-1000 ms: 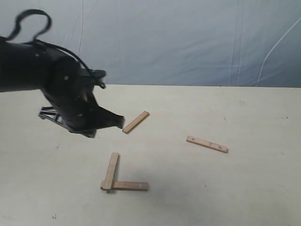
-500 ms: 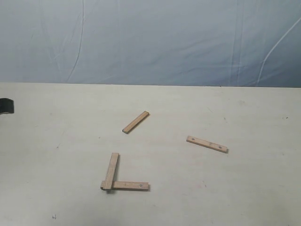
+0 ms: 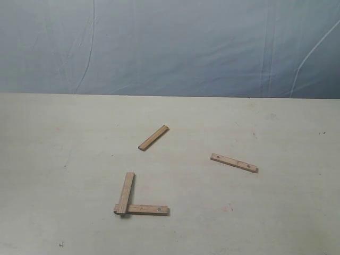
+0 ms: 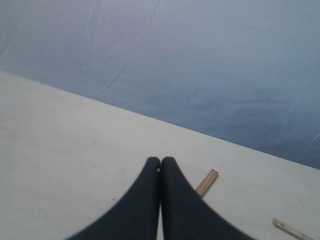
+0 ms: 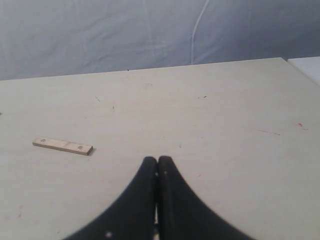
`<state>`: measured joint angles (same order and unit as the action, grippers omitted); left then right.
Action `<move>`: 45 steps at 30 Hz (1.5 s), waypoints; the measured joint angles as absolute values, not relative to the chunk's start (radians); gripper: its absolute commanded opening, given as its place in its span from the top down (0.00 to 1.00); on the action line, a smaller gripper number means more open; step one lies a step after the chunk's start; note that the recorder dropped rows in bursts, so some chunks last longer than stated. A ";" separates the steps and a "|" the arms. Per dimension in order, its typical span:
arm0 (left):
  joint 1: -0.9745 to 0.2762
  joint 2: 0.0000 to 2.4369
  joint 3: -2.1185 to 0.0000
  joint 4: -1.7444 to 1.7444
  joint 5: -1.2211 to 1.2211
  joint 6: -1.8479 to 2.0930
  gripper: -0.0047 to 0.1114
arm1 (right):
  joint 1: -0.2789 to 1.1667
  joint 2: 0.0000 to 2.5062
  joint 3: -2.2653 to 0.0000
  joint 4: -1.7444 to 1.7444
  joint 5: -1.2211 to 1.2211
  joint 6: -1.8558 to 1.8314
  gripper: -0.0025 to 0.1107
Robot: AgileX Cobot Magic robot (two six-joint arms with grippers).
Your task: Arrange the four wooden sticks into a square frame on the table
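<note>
Four wooden sticks lie on the cream table (image 3: 64,223). Two form an L at the front: an upright stick (image 3: 126,192) whose lower end overlaps a flat-lying stick (image 3: 143,210). A third stick (image 3: 153,137) lies diagonally further back, also seen in the left wrist view (image 4: 207,182). The fourth stick (image 3: 234,162), with dark holes, lies to the right and shows in the right wrist view (image 5: 63,145). No square frame exists. Neither arm appears in the exterior view. My left gripper (image 4: 161,161) is shut and empty. My right gripper (image 5: 157,160) is shut and empty too.
A blue-grey sheet (image 3: 170,42) hangs behind the table's far edge. One end of the holed stick (image 4: 292,230) shows at the corner of the left wrist view. A white edge (image 5: 307,65) borders the table in the right wrist view.
The left arm, which hung over the table's left part a second ago, has pulled back out of the exterior view. The sticks have not moved.
</note>
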<state>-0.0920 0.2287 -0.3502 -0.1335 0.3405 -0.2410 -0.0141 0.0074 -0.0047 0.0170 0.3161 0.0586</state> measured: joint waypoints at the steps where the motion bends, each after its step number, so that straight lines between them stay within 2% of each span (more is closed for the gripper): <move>1: -0.092 0.204 -0.321 -0.134 0.324 -0.234 0.96 | -0.014 0.007 -0.005 0.017 0.316 0.059 0.99; 7: -0.090 0.139 -0.131 -0.166 0.159 -0.227 0.96 | -0.014 0.007 -0.005 0.021 0.307 0.059 0.99; 11: -0.090 0.134 -0.023 -0.122 0.059 -0.223 0.96 | -0.014 0.007 -0.005 0.021 0.219 0.059 0.99; 19: -0.090 0.134 -0.003 -0.052 0.042 -0.223 0.96 | -0.014 0.007 -0.005 0.142 -0.150 0.065 0.99; 23: -0.090 0.134 -0.003 -0.052 0.040 -0.223 0.96 | -0.014 0.007 -0.005 0.273 -0.307 0.258 0.99; 28: -0.090 0.134 -0.003 -0.051 0.038 -0.223 0.96 | -0.014 0.026 -0.030 0.140 -0.459 0.398 0.99; 32: -0.090 0.134 -0.003 -0.046 0.036 -0.223 0.96 | -0.014 0.154 -0.154 0.030 -0.621 0.437 0.99; 38: -0.090 0.134 -0.003 -0.044 0.036 -0.225 0.96 | -0.014 0.501 -0.418 -0.064 -0.785 0.478 0.99; 42: -0.090 0.134 -0.003 -0.035 0.036 -0.225 0.96 | -0.014 0.788 -0.610 -0.193 -0.798 0.572 0.99; 45: -0.090 0.134 -0.003 -0.029 0.036 -0.225 0.96 | -0.012 1.019 -0.760 -0.332 -0.684 0.677 0.99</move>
<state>-0.0899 0.1342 -0.0029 -0.0289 0.0358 -0.2249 -0.0119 1.0188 -0.7604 -0.3322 -0.6838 0.6768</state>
